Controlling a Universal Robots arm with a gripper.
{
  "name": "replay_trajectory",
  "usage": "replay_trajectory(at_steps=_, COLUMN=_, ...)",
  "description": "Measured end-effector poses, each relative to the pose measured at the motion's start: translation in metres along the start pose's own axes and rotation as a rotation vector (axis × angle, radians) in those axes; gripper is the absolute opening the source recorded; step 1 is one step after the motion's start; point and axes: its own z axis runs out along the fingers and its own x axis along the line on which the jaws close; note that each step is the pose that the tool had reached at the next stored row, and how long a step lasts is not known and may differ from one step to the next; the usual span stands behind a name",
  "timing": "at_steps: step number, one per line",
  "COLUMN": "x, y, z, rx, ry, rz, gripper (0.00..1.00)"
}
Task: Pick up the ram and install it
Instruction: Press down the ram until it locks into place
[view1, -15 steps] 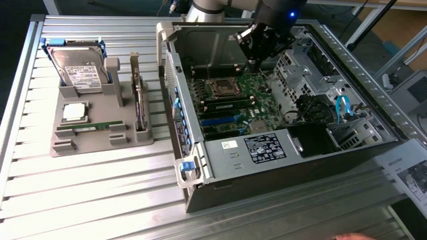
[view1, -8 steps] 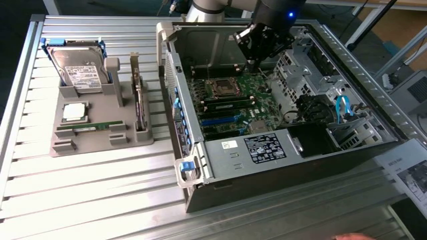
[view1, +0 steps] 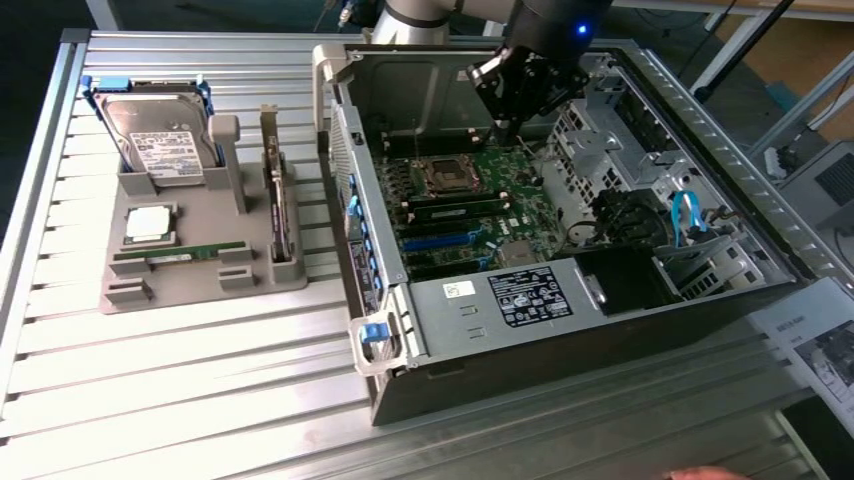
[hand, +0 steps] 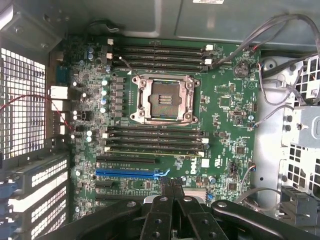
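A ribbed metal desk (view1: 200, 380) carries an open computer case (view1: 587, 330) and, beside it toward the exterior view's left, a grey holder tray (view1: 187, 290). The ram (view1: 180, 254) lies flat in that tray, just below the square silver chip (view1: 148, 224), well apart from me. My pincer (hand: 172, 187) hangs closed and empty over the green motherboard (hand: 225, 105) inside the case, near its empty processor socket (hand: 163, 98).

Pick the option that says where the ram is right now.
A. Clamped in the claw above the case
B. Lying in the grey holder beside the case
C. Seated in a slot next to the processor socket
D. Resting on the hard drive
B: the ram lies flat in the grey holder on the exterior view's left of the open computer case, while the shut claw hangs over the motherboard with nothing in it.
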Motion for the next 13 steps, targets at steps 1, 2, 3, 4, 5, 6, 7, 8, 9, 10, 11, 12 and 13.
replay_trajectory(at_steps=1, x=0.0, y=0.0, z=0.0, rx=0.0001, ry=0.0, rz=0.002, gripper=0.1)
replay_trajectory(at_steps=2, x=0.0001, y=0.0, z=0.0001, rx=0.0001, ry=0.0, rz=0.005, gripper=0.1)
replay_trajectory(at_steps=3, x=0.0002, y=0.0, z=0.0003, rx=0.0001, ry=0.0, rz=0.007, gripper=0.1)
replay_trajectory(at_steps=4, x=0.0004, y=0.0001, z=0.0004, rx=0.0001, ry=0.0001, rz=0.011, gripper=0.1)
replay_trajectory(at_steps=5, x=0.0007, y=0.0002, z=0.0005, rx=0.0002, ry=0.0001, rz=0.014, gripper=0.1)
replay_trajectory(at_steps=6, x=0.0011, y=0.0002, z=0.0006, rx=0.0002, ry=0.0001, rz=0.017, gripper=0.1)
replay_trajectory(at_steps=7, x=0.0015, y=0.0003, z=0.0007, rx=0.0002, ry=0.0001, rz=0.021, gripper=0.1)
replay_trajectory(at_steps=8, x=0.0018, y=0.0004, z=0.0007, rx=0.0002, ry=0.0001, rz=0.023, gripper=0.1)
replay_trajectory(at_steps=9, x=0.002, y=0.0004, z=0.0007, rx=0.0004, ry=0.0002, rz=0.025, gripper=0.1)
replay_trajectory(at_steps=10, x=0.002, y=0.0004, z=0.0006, rx=0.0005, ry=0.0003, rz=0.026, gripper=0.1)
replay_trajectory(at_steps=11, x=0.002, y=0.0005, z=0.0006, rx=0.0005, ry=0.0003, rz=0.026, gripper=0.1)
replay_trajectory(at_steps=12, x=0.002, y=0.0005, z=0.0007, rx=0.0005, ry=0.0003, rz=0.026, gripper=0.1)
replay_trajectory(at_steps=13, x=0.002, y=0.0005, z=0.0007, rx=0.0004, ry=0.0003, rz=0.026, gripper=0.1)
